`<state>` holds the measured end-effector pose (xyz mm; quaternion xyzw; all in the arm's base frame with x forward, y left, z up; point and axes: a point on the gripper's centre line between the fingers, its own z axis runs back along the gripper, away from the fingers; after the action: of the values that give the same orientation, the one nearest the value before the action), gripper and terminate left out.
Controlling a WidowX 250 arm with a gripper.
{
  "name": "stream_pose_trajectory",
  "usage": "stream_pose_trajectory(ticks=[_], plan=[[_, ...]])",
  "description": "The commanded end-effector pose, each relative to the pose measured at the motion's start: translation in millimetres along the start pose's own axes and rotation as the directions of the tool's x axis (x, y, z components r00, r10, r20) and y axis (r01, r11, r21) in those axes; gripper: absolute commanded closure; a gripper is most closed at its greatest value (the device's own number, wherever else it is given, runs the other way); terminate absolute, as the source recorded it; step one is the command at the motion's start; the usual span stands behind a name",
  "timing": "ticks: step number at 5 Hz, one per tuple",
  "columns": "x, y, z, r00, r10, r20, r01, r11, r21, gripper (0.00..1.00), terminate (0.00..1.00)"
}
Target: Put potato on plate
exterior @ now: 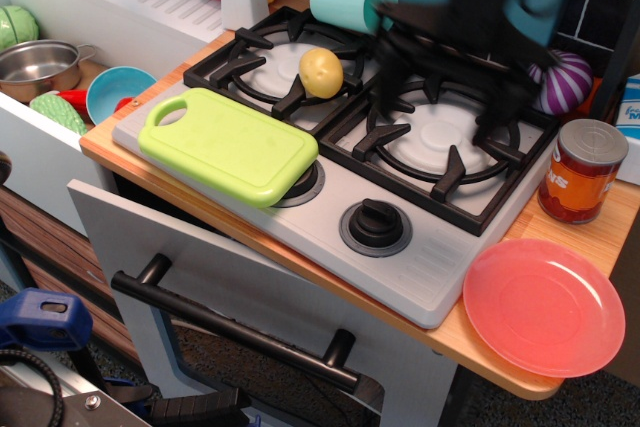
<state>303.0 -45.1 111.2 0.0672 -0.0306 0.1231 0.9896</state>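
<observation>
The pale-yellow potato (321, 71) rests on the black grate of the left rear burner. The salmon-pink plate (543, 306) lies on the wooden counter at the front right and holds nothing. My gripper (445, 82) is blurred by motion above the right burner, to the right of the potato and apart from it. Its two dark fingers (388, 72) hang spread wide apart with nothing between them.
A lime-green cutting board (228, 144) lies over the stove's front left. A teal cup (348, 2) lies behind the potato. A purple striped ball (565, 82) and a red can (583, 172) stand at the right. A blue bowl (118, 92) and metal pot (38, 65) sit in the sink at left.
</observation>
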Motion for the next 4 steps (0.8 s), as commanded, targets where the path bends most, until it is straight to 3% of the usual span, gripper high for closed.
stream_pose_trajectory(ticks=[1,2,4], plan=[[28,33,19,0.992,0.097,0.086,-0.1,0.995,0.028,0.0,0.0],[41,58,12,0.98,0.153,0.125,-0.157,0.987,0.024,0.0,0.0],[90,81,-6,0.968,0.218,0.123,-0.214,0.976,-0.046,0.0,0.0]])
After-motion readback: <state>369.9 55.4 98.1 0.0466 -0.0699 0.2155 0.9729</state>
